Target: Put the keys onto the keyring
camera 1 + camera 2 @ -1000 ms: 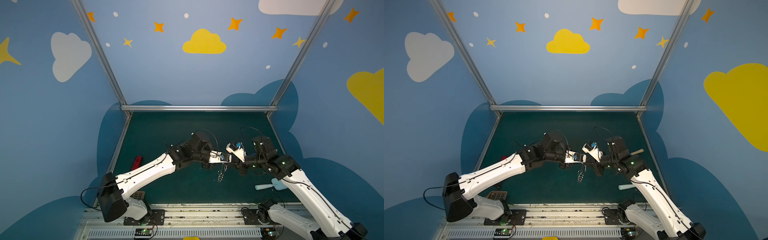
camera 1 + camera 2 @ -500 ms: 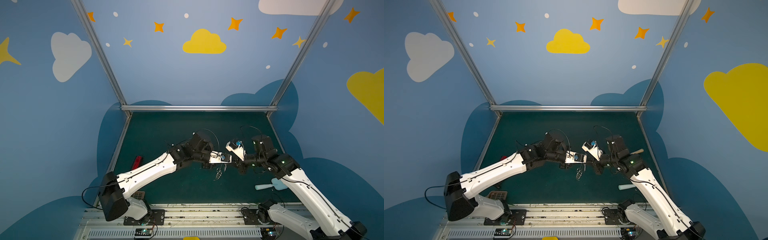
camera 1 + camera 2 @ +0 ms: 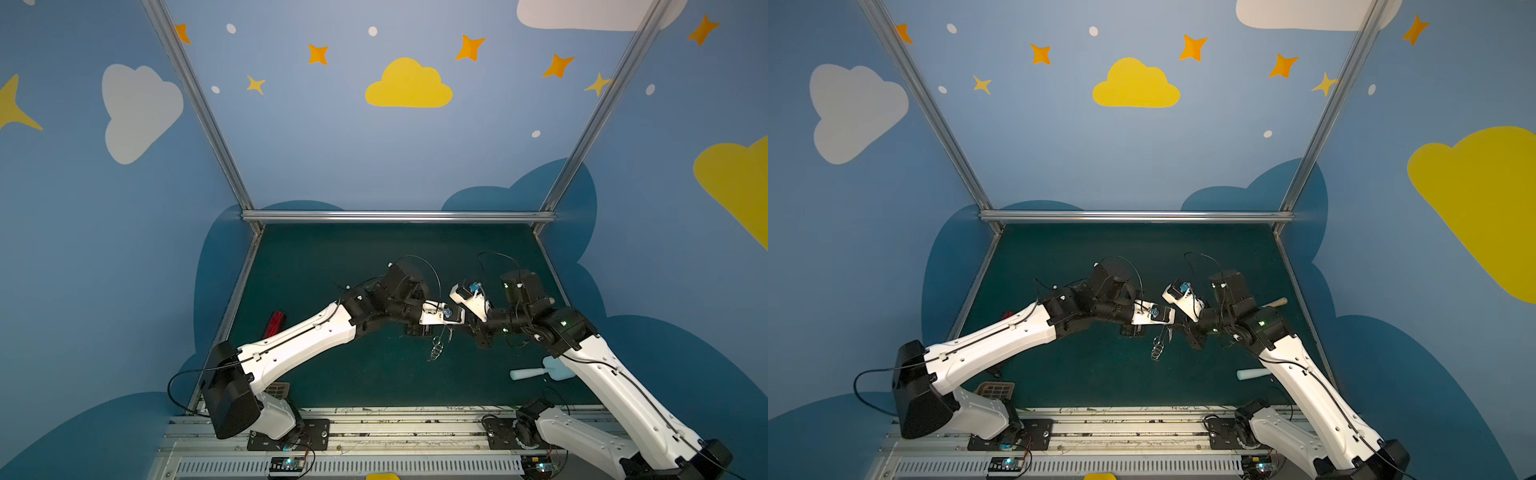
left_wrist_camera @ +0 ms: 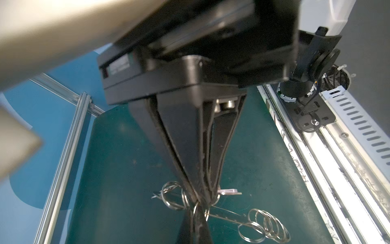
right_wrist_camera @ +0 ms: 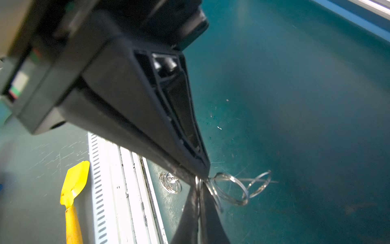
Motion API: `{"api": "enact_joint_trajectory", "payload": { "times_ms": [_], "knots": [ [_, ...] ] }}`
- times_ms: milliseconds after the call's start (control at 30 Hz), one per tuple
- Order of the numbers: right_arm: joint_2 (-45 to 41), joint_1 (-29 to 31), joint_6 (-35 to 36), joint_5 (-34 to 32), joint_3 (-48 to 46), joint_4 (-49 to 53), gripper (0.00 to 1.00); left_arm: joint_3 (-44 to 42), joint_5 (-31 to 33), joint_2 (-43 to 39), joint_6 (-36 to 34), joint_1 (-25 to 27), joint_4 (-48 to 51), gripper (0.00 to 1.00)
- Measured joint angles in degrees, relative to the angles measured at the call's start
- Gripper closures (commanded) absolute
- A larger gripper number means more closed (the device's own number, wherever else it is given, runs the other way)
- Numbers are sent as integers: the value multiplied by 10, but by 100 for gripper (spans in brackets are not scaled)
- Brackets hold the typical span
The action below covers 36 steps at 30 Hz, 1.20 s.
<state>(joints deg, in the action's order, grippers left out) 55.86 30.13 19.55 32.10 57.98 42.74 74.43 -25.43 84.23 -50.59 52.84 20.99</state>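
Note:
Both grippers meet tip to tip above the middle of the green table. The keyring (image 3: 437, 348) (image 3: 1158, 347) hangs between them, its grey plate edge-on (image 4: 228, 215) with several silver split rings (image 4: 263, 228). My left gripper (image 4: 201, 201) is shut on the keyring among the rings. My right gripper (image 5: 201, 179) is pinched shut on a split ring (image 5: 231, 188) of the keyring. The right gripper's fingers (image 4: 195, 227) rise opposite in the left wrist view. The keys show as a pale flat piece (image 4: 230, 191) beside the left fingertips. I cannot tell whether it sits on a ring.
A red gadget (image 3: 275, 324) lies at the table's left edge and a brown grid piece (image 3: 277, 390) at the front left. A pale blue spatula (image 3: 540, 372) lies under the right arm. A yellow spatula (image 5: 73, 186) lies beyond the front rail (image 3: 374, 419).
The left jaws have closed at the keyring. Both arms and the hanging rings stay almost where they were.

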Motion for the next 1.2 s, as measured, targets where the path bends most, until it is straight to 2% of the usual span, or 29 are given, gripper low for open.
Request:
{"api": "enact_joint_trajectory", "payload": {
  "times_ms": [333,633,867,1100,1200],
  "knots": [
    [-63,-32,-22,30,-76,-60,85,-19,-42,-16,26,-4,-27,96],
    [-94,-50,-49,68,-102,-106,84,-53,-67,-35,65,-12,-78,96],
    [-98,-50,-68,97,-108,-132,91,-83,-76,-39,98,-15,-132,96],
    [-98,-58,-75,113,-119,-141,82,-101,-82,-53,125,-19,-166,96],
    [-98,-62,-78,117,-127,-145,80,-107,-85,-60,136,-22,-184,96]
  ]
}}
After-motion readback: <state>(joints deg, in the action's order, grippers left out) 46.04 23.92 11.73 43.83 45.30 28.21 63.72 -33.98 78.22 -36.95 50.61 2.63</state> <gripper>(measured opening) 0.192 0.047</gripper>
